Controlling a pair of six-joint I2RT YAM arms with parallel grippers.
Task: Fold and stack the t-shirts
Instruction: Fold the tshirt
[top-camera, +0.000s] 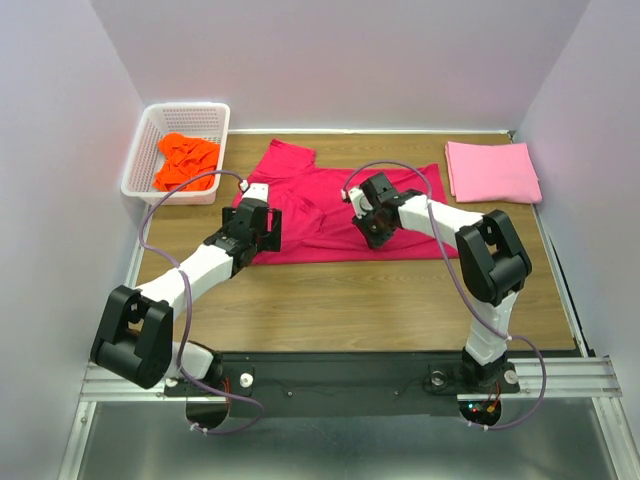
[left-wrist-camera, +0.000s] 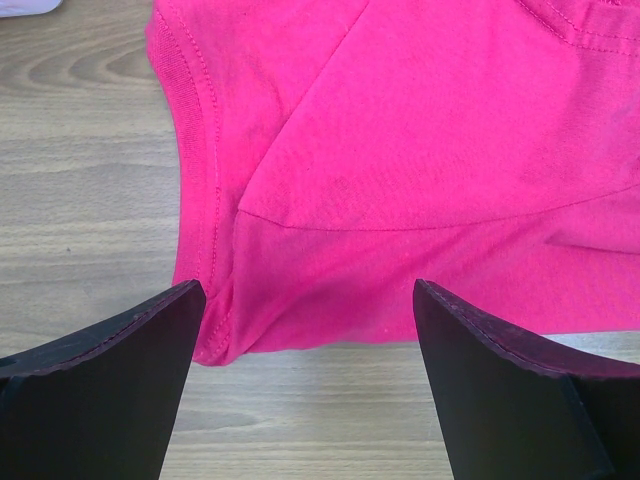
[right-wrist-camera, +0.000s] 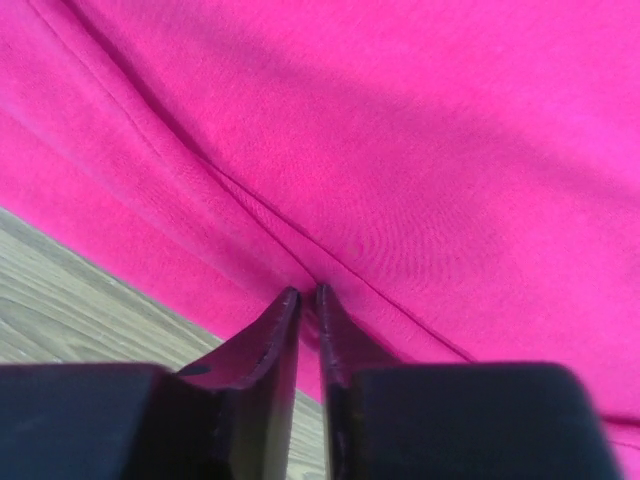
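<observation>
The crimson shirt (top-camera: 330, 215) lies spread on my bench (top-camera: 380, 300), both tools at it.
My left tool (left-wrist-camera: 310, 300) gapes over its near-left hem corner; my right tool (right-wrist-camera: 308, 295) pinches a fold by its near edge.

The left gripper (left-wrist-camera: 307, 286) is held wide apart; the right gripper (right-wrist-camera: 308, 291) is clamped onto the crimson-red t-shirt (right-wrist-camera: 420, 150); both arms are extended.

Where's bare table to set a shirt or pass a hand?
Free: the near table strip between the crimson shirt and the arm bases; a smaller patch in front of the folded pink shirt, outside the right arm. Crowded: centre, left gripper and right gripper at the crimson shirt; far left, the basket with the orange shirt.
</observation>
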